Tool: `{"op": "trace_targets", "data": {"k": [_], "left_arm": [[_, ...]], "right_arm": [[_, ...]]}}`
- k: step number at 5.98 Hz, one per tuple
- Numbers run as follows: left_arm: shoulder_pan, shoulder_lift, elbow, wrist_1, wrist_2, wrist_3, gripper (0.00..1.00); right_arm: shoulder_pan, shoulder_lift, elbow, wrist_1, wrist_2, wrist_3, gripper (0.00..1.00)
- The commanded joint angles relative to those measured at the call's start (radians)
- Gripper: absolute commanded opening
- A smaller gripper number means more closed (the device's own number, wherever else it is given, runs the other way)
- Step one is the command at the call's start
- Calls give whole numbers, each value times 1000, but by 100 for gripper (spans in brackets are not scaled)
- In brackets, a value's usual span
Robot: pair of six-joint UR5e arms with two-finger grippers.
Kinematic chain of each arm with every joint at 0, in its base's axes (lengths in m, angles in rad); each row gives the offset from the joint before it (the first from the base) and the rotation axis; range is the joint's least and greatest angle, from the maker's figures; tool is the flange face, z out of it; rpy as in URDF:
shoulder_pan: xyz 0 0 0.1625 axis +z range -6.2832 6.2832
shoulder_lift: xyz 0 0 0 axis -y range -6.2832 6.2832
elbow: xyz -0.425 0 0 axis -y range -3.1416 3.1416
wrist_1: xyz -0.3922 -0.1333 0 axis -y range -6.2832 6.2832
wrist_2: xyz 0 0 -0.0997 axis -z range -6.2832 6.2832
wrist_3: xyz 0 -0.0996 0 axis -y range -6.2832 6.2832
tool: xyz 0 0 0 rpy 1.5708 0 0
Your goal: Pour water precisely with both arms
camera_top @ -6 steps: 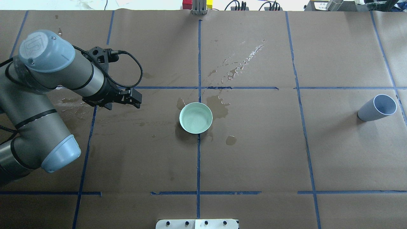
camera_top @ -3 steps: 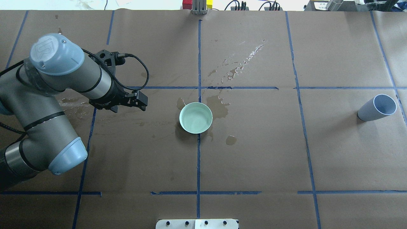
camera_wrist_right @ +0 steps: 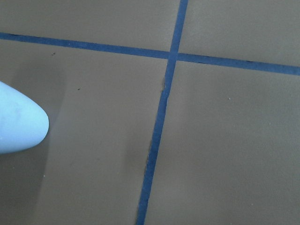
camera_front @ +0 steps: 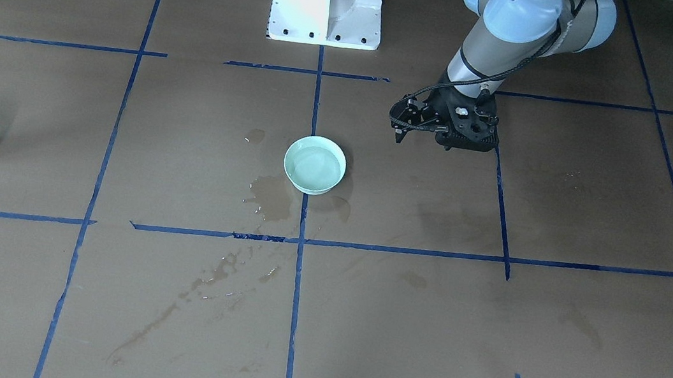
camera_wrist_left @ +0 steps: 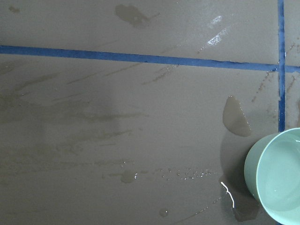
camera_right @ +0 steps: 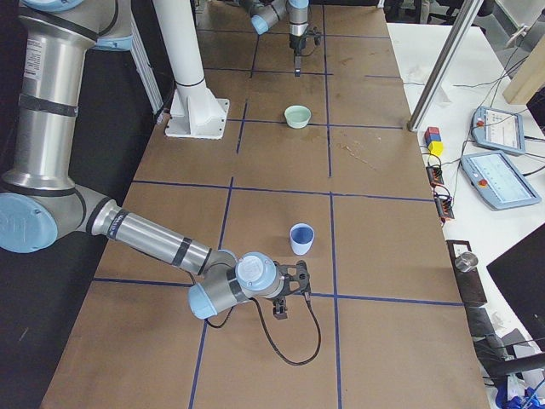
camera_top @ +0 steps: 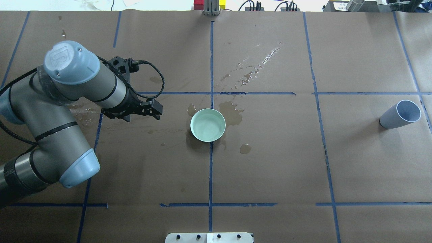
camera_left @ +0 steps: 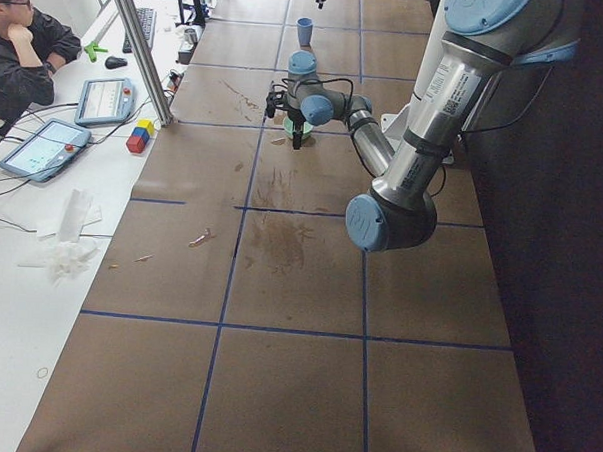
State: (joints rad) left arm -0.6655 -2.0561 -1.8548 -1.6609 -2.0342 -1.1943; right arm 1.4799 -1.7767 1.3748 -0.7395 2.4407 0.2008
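**Wet paper, one bowl, one cup**

The table (camera_top: 270, 162) is wrapped in brown paper, marked into squares by blue tape lines (camera_top: 211, 175). Dark spill stains (camera_top: 234, 114) blotch it around the middle, and a trail of glossy droplets (camera_top: 260, 64) runs on toward the far edge. Beyond that edge is a white desk with tablets (camera_left: 45, 147), coloured blocks (camera_left: 140, 136) and a metal post (camera_left: 139, 49); a person (camera_left: 24, 49) sits there. The white pedestal (camera_front: 327, 1) stands at the near edge.

A mint bowl (camera_top: 192, 125) sits mid-table on the centre tape line. The water (camera_top: 206, 127) is in it, showing only as a faint sheen. A pale blue cup (camera_top: 391, 119) stands upright near the end on the robot's right, well apart from the bowl.

The left arm (camera_top: 64, 101) reaches in, and the left gripper (camera_top: 156, 108) hangs near the bowl, stained paper between them. Its fingers are wide open and hold nothing. The right arm (camera_right: 145, 234) lies low, the right gripper (camera_right: 279, 311) just beside the cup. I can't tell how far it is open.
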Motion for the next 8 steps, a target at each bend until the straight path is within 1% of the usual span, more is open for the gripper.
{"op": "trace_targets", "data": {"k": [1,2,3,4,5,6,7,8], "left_arm": [[26,-16,25,-2,28,-24,100],[37,-39,42,-2,41,-25,100],[41,-51,55,-3,42,-48,100],[41,-88,87,-3,42,-79,100],[49,-123,142,-38,63,-114,100],[73,-125,192,-128,98,-166,100],[83,-153,238,-155,107,-182,100],[121,-188,271,-157,158,-232,100]], "right_arm": [[48,3,132,-261,-26,-96,100],[74,5,191,-408,-52,-171,100],[112,5,272,-575,-55,-248,100],[147,6,314,-704,-48,-317,100],[160,19,375,-818,-46,-325,100],[171,17,389,-830,-52,-345,100],[178,19,386,-827,-78,-363,100],[178,11,386,-822,-78,-363,100]]}}
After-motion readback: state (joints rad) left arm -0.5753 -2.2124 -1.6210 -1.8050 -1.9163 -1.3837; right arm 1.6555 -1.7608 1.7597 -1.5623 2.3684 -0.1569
